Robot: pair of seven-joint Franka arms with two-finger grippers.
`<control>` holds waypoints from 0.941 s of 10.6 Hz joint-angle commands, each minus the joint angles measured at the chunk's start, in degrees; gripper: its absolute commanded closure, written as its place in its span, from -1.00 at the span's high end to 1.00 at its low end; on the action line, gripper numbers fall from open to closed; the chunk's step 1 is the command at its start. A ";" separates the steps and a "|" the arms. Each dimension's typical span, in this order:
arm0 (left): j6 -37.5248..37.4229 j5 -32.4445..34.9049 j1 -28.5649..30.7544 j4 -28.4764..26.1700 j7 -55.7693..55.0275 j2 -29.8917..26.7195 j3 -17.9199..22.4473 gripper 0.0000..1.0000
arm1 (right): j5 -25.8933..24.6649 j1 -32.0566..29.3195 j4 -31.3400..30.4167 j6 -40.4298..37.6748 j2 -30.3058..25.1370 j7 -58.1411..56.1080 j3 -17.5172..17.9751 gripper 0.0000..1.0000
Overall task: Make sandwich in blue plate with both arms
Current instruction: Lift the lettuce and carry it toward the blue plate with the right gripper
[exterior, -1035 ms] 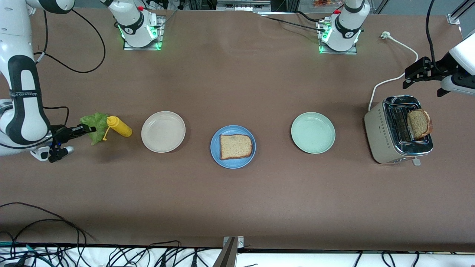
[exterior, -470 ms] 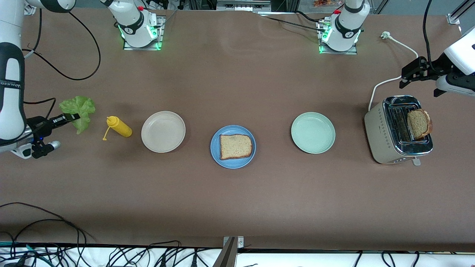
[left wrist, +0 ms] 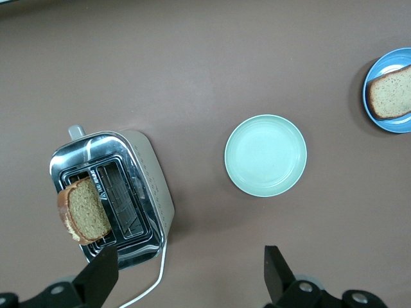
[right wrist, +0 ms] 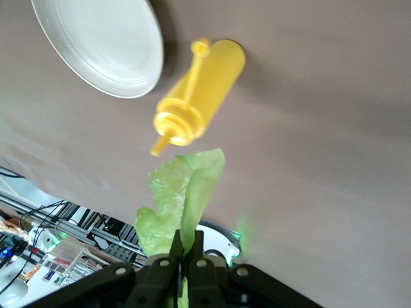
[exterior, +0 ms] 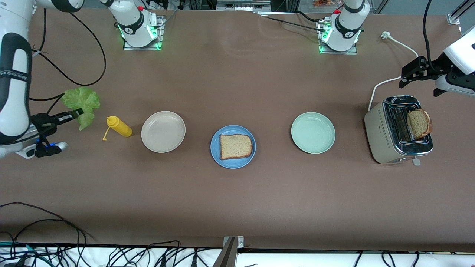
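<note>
Lifted clear of the counter since a second earlier, the limp, featherlight lettuce leaf (exterior: pixel 82 104) hung pinched at its edge in the right hand (exterior: pixel 76 112), left hand (exterior: pixel 408 74) wide over the toaster (exterior: pixel 399 129).

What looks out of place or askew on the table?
The yellow bottle lies on its side beside the beige plate, and the bread slice in the toaster leans tilted out of its slot.
</note>
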 commanded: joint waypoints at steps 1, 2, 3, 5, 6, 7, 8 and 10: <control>0.74 1.32 0.13 -1.48 0.72 -1.45 -0.37 1.00 | 6.65 3.64 1.27 -1.63 -0.76 13.69 0.04 -1.00; 0.74 1.32 0.04 -1.48 0.72 -1.45 -0.37 1.00 | 10.51 4.87 1.27 -1.46 -0.85 18.44 0.04 -1.00; 0.75 1.32 0.13 -1.48 0.81 -1.45 -0.37 1.00 | 12.38 6.80 1.27 -0.68 -0.77 23.54 0.04 -1.00; 1.01 1.32 0.13 -1.48 0.98 -1.45 -0.37 1.00 | 13.97 11.45 1.36 2.74 -0.85 31.64 0.13 -1.00; 0.92 1.32 0.13 -1.48 1.07 -1.45 -0.37 1.00 | 15.28 14.00 1.28 4.93 -0.85 35.68 0.04 -1.00; 0.92 1.32 0.13 -1.48 1.07 -1.45 -0.37 1.00 | 16.95 16.20 1.27 8.00 -0.77 40.24 0.04 -1.00; 0.92 1.32 0.21 -1.48 1.07 -1.45 -0.37 1.00 | 18.45 18.48 1.27 11.69 -0.76 45.16 0.04 -1.00; 1.01 1.32 0.30 -1.48 1.07 -1.45 -0.37 1.00 | 20.65 23.23 0.84 23.54 0.28 55.37 0.04 -1.00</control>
